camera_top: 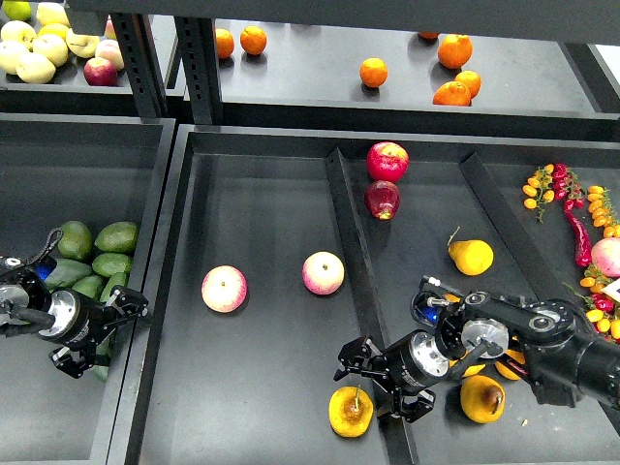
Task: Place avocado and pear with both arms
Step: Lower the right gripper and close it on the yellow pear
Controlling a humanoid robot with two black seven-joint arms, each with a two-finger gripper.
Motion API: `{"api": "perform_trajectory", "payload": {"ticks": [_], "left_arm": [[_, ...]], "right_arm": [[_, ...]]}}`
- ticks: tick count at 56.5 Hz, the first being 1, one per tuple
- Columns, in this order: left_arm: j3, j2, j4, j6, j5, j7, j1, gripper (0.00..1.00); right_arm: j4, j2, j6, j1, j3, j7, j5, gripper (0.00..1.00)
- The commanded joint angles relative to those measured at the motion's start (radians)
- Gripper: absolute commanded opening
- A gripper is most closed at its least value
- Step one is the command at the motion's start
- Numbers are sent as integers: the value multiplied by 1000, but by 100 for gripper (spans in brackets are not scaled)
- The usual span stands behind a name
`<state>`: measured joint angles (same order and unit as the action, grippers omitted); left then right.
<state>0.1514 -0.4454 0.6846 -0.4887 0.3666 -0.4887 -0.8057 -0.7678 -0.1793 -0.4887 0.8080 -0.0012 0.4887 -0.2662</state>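
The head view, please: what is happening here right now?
A two-armed robot is working over bins of fruit. Its right end effector hovers open just above a yellow pear near the bin divider, not gripping it. Its left end effector is at the pile of green avocados; it is open and holds none. Two apples lie untouched between the arms.

Pear [351,411] roundish, yellow-orange, brown dimple and thin stem facing up, sitting at front of the middle bin beside the divider. Avocado [102,366] very dark green, mostly hidden, lying in left bin.
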Motion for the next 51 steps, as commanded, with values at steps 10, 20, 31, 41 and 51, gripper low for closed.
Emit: {"api": "perform_trajectory", "payload": {"ticks": [10, 20, 31, 41, 51], "left_arm": [[0, 1, 0, 0, 0, 0, 2, 100], [2, 4, 0, 0, 0, 0, 2, 100], [2, 7, 0, 0, 0, 0, 2, 100], [2, 7, 1, 0, 0, 0, 2, 100], [16, 7, 1, 0, -2, 0, 3, 100]], "right_arm": [[18, 14, 0, 2, -3, 0, -30, 100], [15, 15, 0, -3, -5, 0, -48, 99], [10, 27, 0, -7, -5, 0, -48, 94], [1, 31, 0, -7, -48, 0, -54, 79], [-8, 27, 0, -7, -77, 0, -113, 61]]}}
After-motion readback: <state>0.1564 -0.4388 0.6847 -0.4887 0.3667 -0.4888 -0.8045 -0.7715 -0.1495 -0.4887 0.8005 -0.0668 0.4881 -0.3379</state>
